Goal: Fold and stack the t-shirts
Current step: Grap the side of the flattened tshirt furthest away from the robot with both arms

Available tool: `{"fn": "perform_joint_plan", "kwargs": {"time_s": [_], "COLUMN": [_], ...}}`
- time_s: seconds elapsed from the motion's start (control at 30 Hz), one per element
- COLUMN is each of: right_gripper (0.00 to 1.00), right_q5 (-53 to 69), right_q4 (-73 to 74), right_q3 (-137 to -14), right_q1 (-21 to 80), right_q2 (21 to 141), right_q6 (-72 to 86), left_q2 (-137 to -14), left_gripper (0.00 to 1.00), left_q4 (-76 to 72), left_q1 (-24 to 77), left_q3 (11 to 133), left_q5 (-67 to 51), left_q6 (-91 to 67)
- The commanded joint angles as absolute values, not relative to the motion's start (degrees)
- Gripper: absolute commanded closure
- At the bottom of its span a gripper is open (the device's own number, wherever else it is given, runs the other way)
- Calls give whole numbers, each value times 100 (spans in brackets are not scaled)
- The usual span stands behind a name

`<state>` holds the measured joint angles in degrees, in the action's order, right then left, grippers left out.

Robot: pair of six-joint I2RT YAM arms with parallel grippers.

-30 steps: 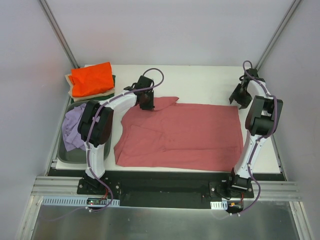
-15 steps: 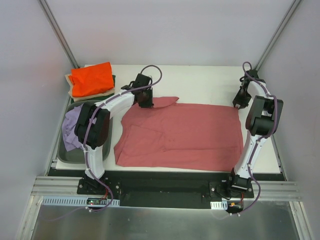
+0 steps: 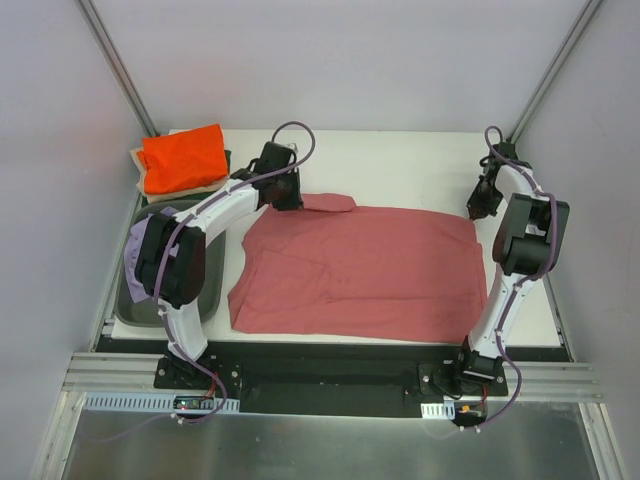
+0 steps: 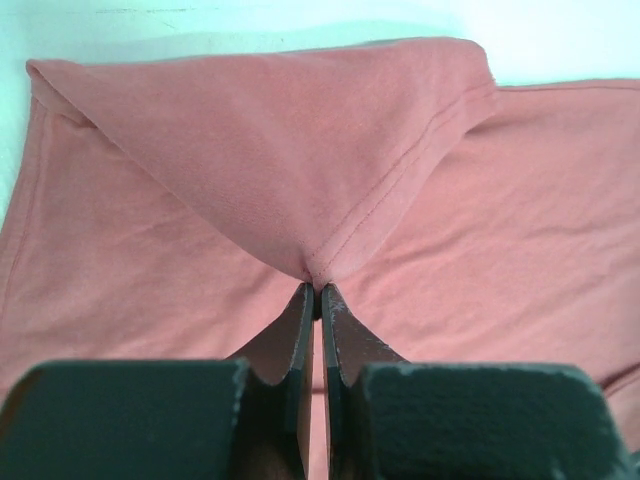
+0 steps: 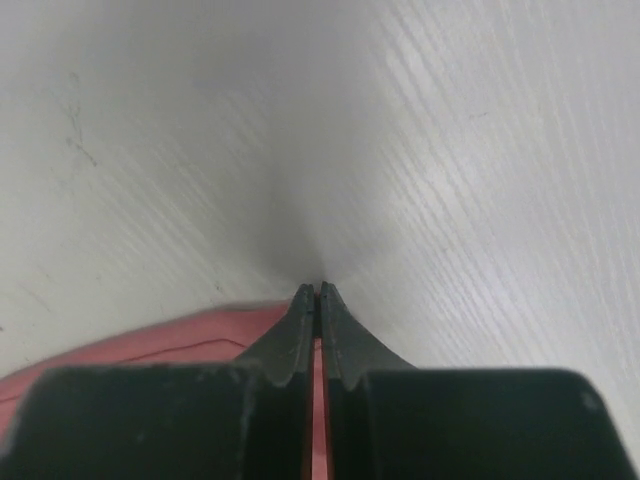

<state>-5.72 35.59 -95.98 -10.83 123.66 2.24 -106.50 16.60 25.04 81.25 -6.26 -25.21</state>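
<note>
A dusty rose-red t-shirt (image 3: pixel 370 270) lies spread flat across the middle of the table. My left gripper (image 3: pixel 288 200) is at its far left part, shut on a pinch of the sleeve's cloth (image 4: pixel 250 150), which rises to the fingertips (image 4: pixel 315 288) in a tented fold along a stitched hem. My right gripper (image 3: pixel 478 210) is at the shirt's far right corner with its jaws pressed together (image 5: pixel 315 290). Red cloth (image 5: pixel 150 345) runs up to the fingers and shows in the slit between them.
An orange t-shirt (image 3: pixel 182 157) tops a folded stack at the far left corner, with beige (image 3: pixel 150 190) and dark green (image 3: pixel 228 160) edges beneath. A lavender t-shirt (image 3: pixel 145 250) sits crumpled in the grey bin (image 3: pixel 150 310) at the left edge. Grey walls close in on both sides.
The right gripper closed from half open at the shirt's far right corner. The left gripper moved up with the sleeve, and the sleeve cloth now rises in a tented fold.
</note>
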Motion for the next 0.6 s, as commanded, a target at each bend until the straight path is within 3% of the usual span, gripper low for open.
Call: {"fn": "perform_joint_plan", "kwargs": {"time_s": [0.0,0.57], "right_gripper": [99,100], "right_q5": [-448,-1204], "right_q4": [3551,3358], "right_q3": [-9440,-8104], "right_q1": [-976,-677], "right_q2": [11751,10126], "right_q6": [158,-123], "left_q2": [-10055,-8351], "left_gripper": [100,100], "left_q4": [1582,1477], "left_q1": [2461,2470], "left_q3": [7911,6443], "left_q5": [-773,-686], "left_q6": [-2637,-3014]}}
